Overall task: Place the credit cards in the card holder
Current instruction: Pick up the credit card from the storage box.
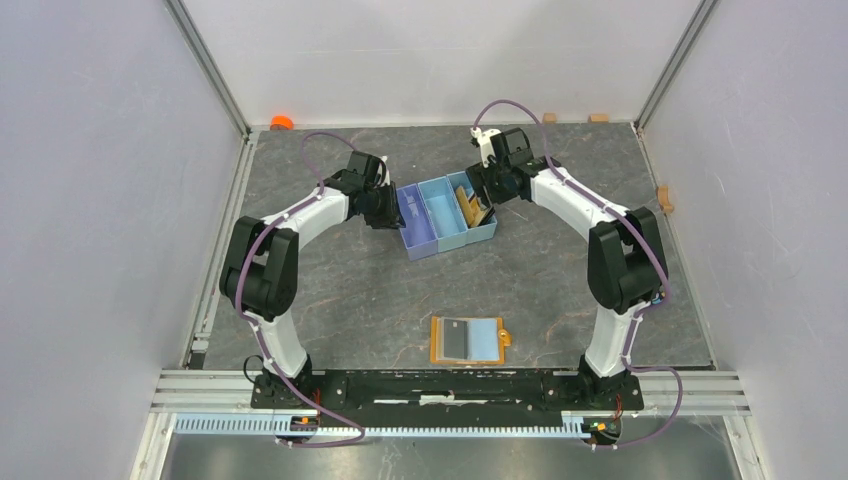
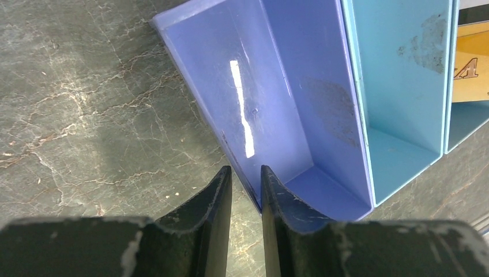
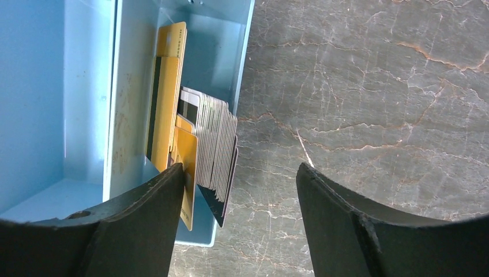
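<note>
The credit cards [image 3: 210, 138] stand on edge as a stack in the right compartment of a blue tray [image 3: 115, 69], gold ones [image 3: 167, 104] to the left and grey ones to the right. My right gripper [image 3: 241, 170] is open around them, one finger against a gold card and the other outside the tray. From above, the cards [image 1: 468, 205] show under the right gripper [image 1: 483, 195]. The card holder [image 1: 468, 340] lies open near the front edge, away from both grippers. My left gripper [image 2: 245, 173] stands narrow astride the left wall of the tray [image 2: 277, 104].
The tray [image 1: 440, 215] has three compartments; the purple and middle ones hold nothing. An orange object [image 1: 281, 121] sits at the back left. Small wooden blocks [image 1: 549, 117] lie along the back and right edges. Enclosure walls stand on three sides.
</note>
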You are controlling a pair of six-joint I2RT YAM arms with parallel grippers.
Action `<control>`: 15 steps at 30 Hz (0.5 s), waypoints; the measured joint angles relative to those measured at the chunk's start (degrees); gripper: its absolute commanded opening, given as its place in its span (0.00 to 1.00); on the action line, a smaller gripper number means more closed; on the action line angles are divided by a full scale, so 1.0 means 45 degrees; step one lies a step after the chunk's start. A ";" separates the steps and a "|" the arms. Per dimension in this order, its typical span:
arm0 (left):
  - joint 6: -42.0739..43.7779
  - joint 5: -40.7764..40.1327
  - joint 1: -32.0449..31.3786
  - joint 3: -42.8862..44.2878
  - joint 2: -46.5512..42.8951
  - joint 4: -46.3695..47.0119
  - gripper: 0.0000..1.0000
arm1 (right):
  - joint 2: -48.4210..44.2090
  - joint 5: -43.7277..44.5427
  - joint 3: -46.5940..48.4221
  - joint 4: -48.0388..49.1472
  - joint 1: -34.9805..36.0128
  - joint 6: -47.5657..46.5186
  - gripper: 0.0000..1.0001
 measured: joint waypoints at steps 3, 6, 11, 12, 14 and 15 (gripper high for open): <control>0.0015 0.0005 -0.0015 0.0063 0.0044 -0.0053 0.30 | -0.0049 -0.0029 0.0000 -0.0053 0.0000 0.0015 0.66; 0.0141 0.0000 -0.0039 0.0131 0.0063 -0.0136 0.30 | -0.0068 -0.0160 0.0000 -0.0102 0.0005 0.0019 0.59; 0.0185 -0.0073 -0.0073 0.0155 0.0063 -0.0175 0.30 | -0.0219 -0.0476 0.0005 -0.0185 0.0019 0.0039 0.47; 0.0189 -0.0087 -0.0078 0.0160 0.0068 -0.0180 0.30 | -0.0262 -0.0525 0.0005 -0.0189 0.0019 0.0039 0.44; 0.0189 -0.0087 -0.0078 0.0160 0.0073 -0.0180 0.29 | -0.0369 -0.0568 0.0005 -0.0194 0.0019 0.0034 0.38; 0.0189 -0.0092 -0.0078 0.0160 0.0073 -0.0180 0.29 | -0.0427 -0.0593 0.0005 -0.0194 0.0019 0.0024 0.34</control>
